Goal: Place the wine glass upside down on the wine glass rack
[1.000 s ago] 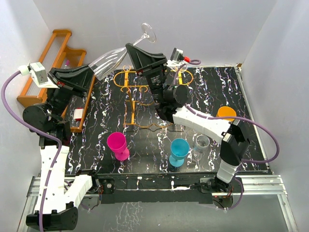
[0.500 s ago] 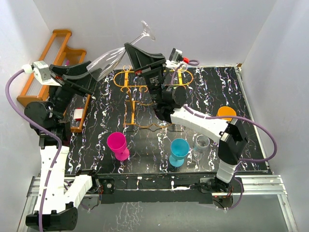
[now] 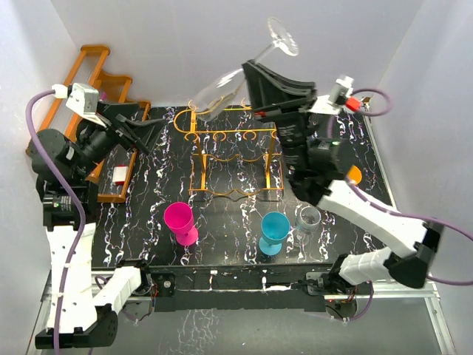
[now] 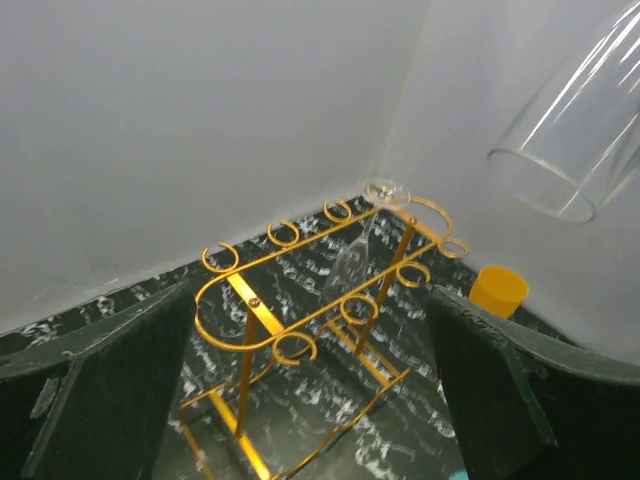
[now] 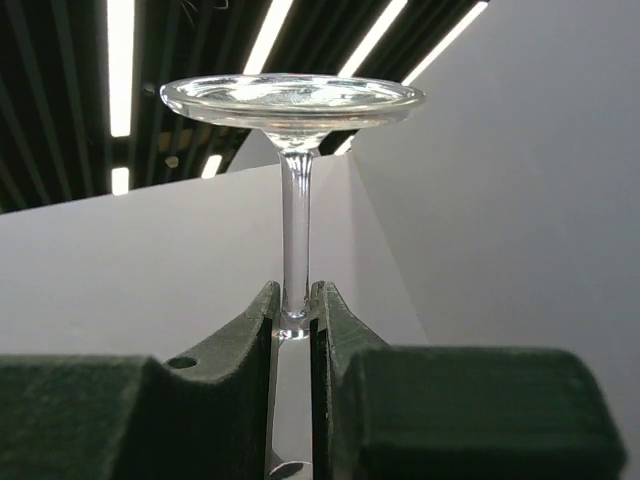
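Holding: your right gripper (image 5: 292,320) is clamped on the stem of the wine glass (image 3: 222,92), now alone.
Release: your left gripper (image 3: 148,130) has let go; its jaws stand apart, empty, at nine o'clock.
Glass: aloft and tilted, bowl over the wine glass rack (image 3: 229,134) at eleven o'clock.
Meaning: handover looks done; hanging remains.
Writing: none legible.

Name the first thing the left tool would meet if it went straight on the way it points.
Most likely the grey wall beyond the wine glass rack, passing above its oval top frame; depth is hard to judge.
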